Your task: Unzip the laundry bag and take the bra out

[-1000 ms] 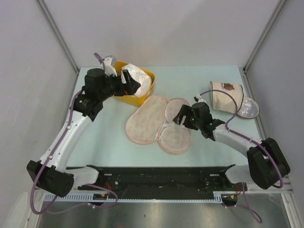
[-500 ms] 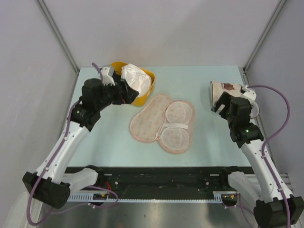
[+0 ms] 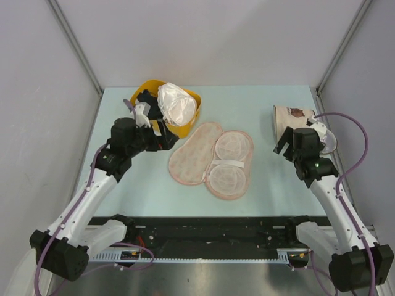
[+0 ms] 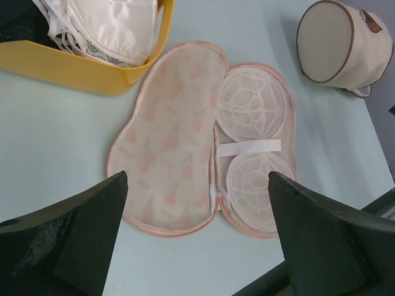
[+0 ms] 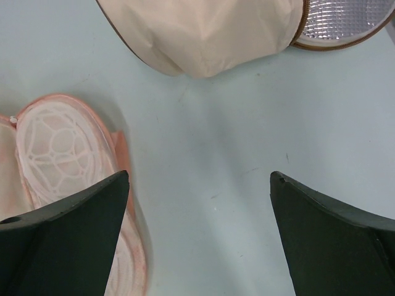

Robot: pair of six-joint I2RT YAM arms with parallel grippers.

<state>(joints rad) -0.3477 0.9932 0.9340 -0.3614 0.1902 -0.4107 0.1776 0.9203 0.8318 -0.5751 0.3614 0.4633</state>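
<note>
The peach-pink laundry bag (image 3: 207, 159) lies unzipped and spread flat mid-table, its two round mesh cups (image 4: 253, 111) facing up with nothing in them. The white shiny bra (image 3: 176, 103) sits in a yellow bin (image 3: 185, 128) at the back left. My left gripper (image 3: 162, 135) hovers open just in front of the bin. In the left wrist view its fingers frame the bag (image 4: 179, 142), the gripper (image 4: 197, 174) holding nothing. My right gripper (image 3: 282, 143) is open over bare table right of the bag (image 5: 55, 148), and the gripper (image 5: 199, 174) is empty in its wrist view.
A beige cylinder bag (image 3: 295, 125) with a brown mark lies on its side at the back right, its silver-lined lid (image 5: 345, 18) hanging open. Something dark (image 3: 145, 98) also sits in the yellow bin. Side walls close in the table left and right.
My right gripper opened fully and swung away from the bag's edge to the right. My left arm drew back from the bin, leaving the bra in it.
</note>
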